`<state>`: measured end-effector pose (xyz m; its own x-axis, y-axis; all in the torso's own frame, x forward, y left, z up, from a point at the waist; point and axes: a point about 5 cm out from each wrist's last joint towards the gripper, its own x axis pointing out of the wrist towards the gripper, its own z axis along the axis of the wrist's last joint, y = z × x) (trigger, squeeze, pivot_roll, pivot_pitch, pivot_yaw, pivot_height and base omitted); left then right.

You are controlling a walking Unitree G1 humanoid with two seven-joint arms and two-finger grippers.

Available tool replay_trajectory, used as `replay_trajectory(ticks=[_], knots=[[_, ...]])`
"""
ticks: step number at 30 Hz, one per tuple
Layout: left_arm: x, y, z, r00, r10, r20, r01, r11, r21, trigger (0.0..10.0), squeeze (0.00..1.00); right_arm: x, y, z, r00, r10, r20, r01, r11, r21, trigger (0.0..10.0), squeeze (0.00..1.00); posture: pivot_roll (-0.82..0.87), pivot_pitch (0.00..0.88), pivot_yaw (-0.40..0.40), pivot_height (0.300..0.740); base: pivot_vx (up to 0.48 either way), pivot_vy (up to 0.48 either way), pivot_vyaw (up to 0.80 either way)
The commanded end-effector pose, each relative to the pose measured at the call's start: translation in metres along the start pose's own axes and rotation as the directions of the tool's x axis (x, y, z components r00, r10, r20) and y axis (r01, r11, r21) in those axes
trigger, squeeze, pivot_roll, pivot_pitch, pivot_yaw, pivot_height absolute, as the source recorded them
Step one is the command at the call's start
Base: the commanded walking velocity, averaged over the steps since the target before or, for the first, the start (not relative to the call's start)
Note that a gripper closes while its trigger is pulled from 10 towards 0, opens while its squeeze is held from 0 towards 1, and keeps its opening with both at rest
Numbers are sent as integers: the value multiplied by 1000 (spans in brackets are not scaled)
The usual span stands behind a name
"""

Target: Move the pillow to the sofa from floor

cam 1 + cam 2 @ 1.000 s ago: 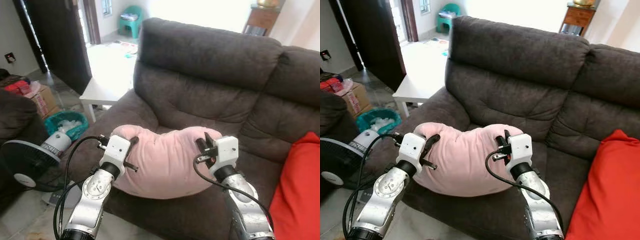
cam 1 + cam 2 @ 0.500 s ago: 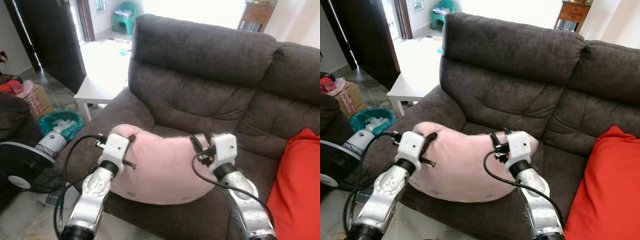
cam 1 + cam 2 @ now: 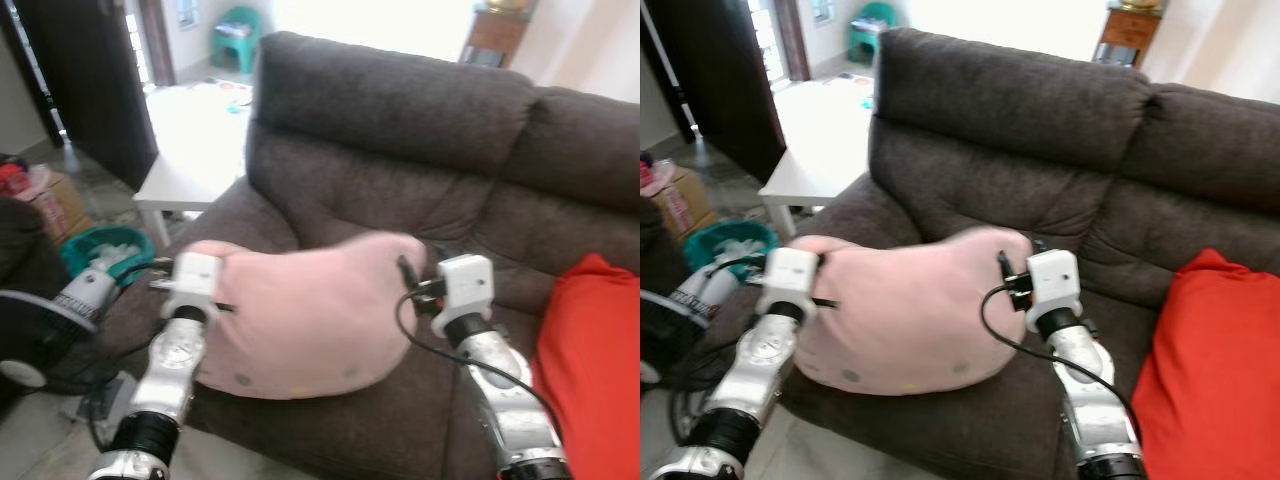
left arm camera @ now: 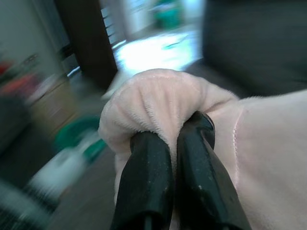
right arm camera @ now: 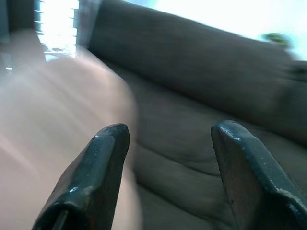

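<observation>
The pink pillow [image 3: 300,315] lies over the front of the dark brown sofa's [image 3: 400,130] left seat, its lower edge hanging past the seat's front. My left gripper [image 4: 175,134] is shut on a bunched corner at the pillow's left end. My right gripper [image 5: 170,132] stands open at the pillow's right end. Its fingers [image 5: 103,158] have only sofa fabric between them, and the blurred pillow lies beside one of them. In the left eye view the right gripper [image 3: 412,285] sits against the pillow's right edge.
A red cushion [image 3: 590,350] fills the sofa's right seat. Left of the sofa stand a white low table [image 3: 190,150], a green basket [image 3: 100,245], a floor fan [image 3: 30,340] and a cardboard box [image 3: 50,195]. Cables trail from both wrists.
The right gripper has opened and let go of the pillow's right end. The pillow has swung to the left and further over the seat. The camera has shifted as well.
</observation>
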<state>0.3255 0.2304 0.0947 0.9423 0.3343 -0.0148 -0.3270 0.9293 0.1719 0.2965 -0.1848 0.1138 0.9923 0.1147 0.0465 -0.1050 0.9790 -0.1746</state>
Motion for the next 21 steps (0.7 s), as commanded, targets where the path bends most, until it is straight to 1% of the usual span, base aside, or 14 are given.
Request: replay_trajectory(ticks=[1,2,3,5,8,10,11,12,13,14,15,17,20,21], knots=[[1,37,-15,972,212,-98,-219,974,-66,10000,0,-7,-16,-8,997,-76,-21,76,997,5,10000,0,81,0,-104,740,0,0,0],[1,37,-15,972,212,-98,-219,974,-66,10000,0,-7,-16,-8,997,-76,-21,76,997,5,10000,0,81,0,-104,740,0,0,0],[-6,49,-28,950,277,-144,-289,955,-68,10000,0,-14,-28,-14,989,-148,-25,149,988,40,10000,0,80,0,-107,740,0,0,0],[-12,51,-37,943,284,-171,-301,951,-76,10000,0,-20,-37,-20,977,-208,-40,209,977,45,10000,0,85,0,-110,740,0,0,0],[-17,30,-43,978,120,-171,-147,978,-150,10000,0,-32,-54,-38,942,-319,-108,326,944,53,10000,0,89,0,-113,740,0,0,0],[-17,8,-41,988,-38,-148,17,990,-139,10000,0,-37,-60,-49,924,-351,-153,364,929,65,10000,0,88,0,-118,740,0,0,0],[-17,8,-41,988,-38,-148,17,990,-139,10000,0,-37,-60,-49,924,-351,-153,364,929,65,10000,0,88,0,-118,740,0,0,0],[-21,-20,-37,961,-252,-113,244,966,-86,10000,0,-43,-63,-62,912,-358,-202,375,926,49,10000,0,93,0,-121,740,0,0,0],[-29,-47,-32,889,-449,-91,447,893,-38,10000,0,-52,-63,-77,896,-360,-260,379,925,28,10000,0,95,0,-122,740,0,0,0],[-31,-51,-32,872,-481,-88,480,877,-30,10000,0,-53,-63,-80,893,-360,-271,380,925,23,10000,0,95,0,-122,740,0,0,0],[-31,-51,-32,872,-481,-88,480,877,-30,10000,0,-53,-63,-80,893,-360,-271,380,925,23,10000,0,95,0,-122,740,0,0,0],[-32,-61,-27,826,-557,-83,560,828,13,10000,0,-64,-61,-98,869,-362,-338,390,921,17,10000,0,91,0,-117,740,0,0,0],[-32,-66,-24,777,-624,-81,628,777,43,10000,0,-77,-57,-114,836,-370,-406,412,911,19,10000,0,91,0,-115,740,0,0,0],[-33,-67,-23,750,-656,-86,661,748,60,10000,0,-82,-53,-122,824,-359,-438,409,913,20,10000,0,93,0,-111,740,0,0,0]])
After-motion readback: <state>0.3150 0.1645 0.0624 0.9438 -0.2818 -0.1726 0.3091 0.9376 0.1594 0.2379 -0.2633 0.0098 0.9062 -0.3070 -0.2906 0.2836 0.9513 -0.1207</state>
